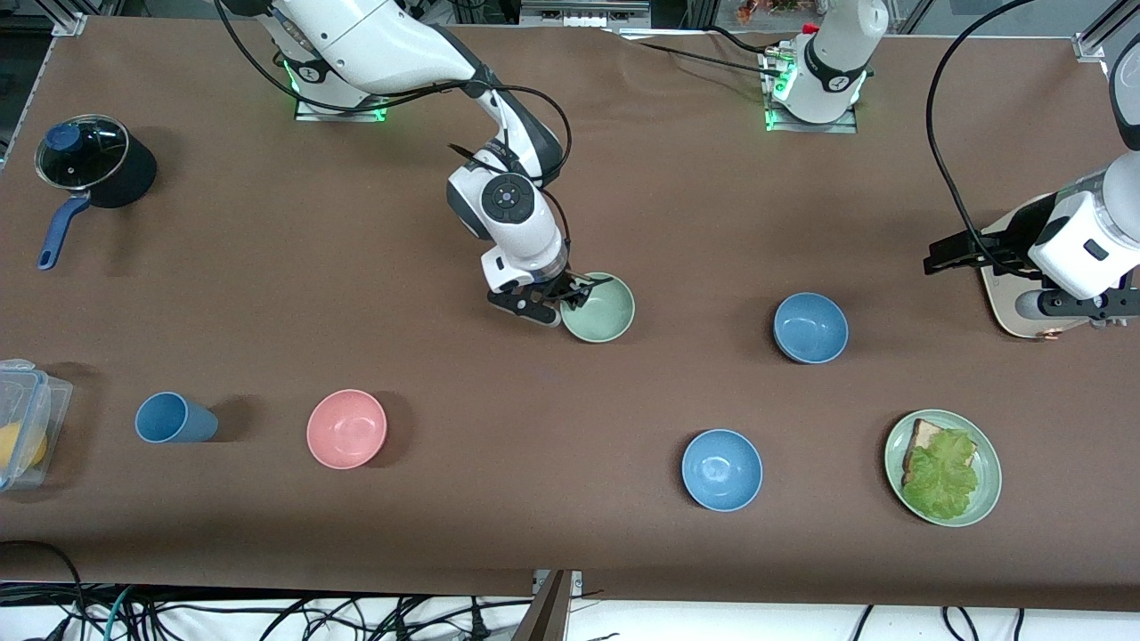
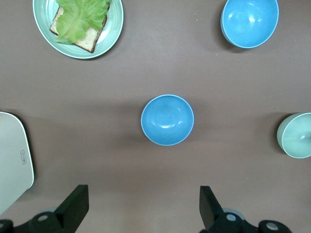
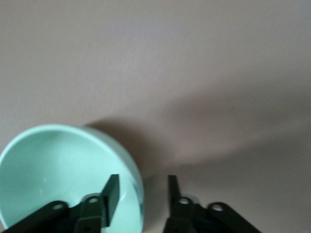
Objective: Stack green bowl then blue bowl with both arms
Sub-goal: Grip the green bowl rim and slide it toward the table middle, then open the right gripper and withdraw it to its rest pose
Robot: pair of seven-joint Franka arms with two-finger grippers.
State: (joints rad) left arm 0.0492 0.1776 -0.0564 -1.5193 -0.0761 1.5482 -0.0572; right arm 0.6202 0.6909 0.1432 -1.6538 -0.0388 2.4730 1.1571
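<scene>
The green bowl (image 1: 602, 309) stands upright mid-table; it also shows in the right wrist view (image 3: 58, 174). My right gripper (image 1: 570, 298) (image 3: 143, 187) is down at the bowl's rim on the right arm's side. It is open, with one finger inside the bowl and one outside, the rim between them and a gap on both sides. The blue bowl (image 1: 810, 328) (image 2: 167, 120) stands toward the left arm's end. My left gripper (image 1: 948, 254) (image 2: 144, 194) hangs high above the table beside that bowl, wide open and empty.
A brighter blue bowl (image 1: 721, 469) and a plate of bread and lettuce (image 1: 942, 467) lie nearer the front camera. A pink bowl (image 1: 346, 428), a blue cup (image 1: 174, 418), a clear container (image 1: 22, 423) and a lidded pot (image 1: 89, 160) stand toward the right arm's end. A pale board (image 1: 1015, 303) lies under the left arm.
</scene>
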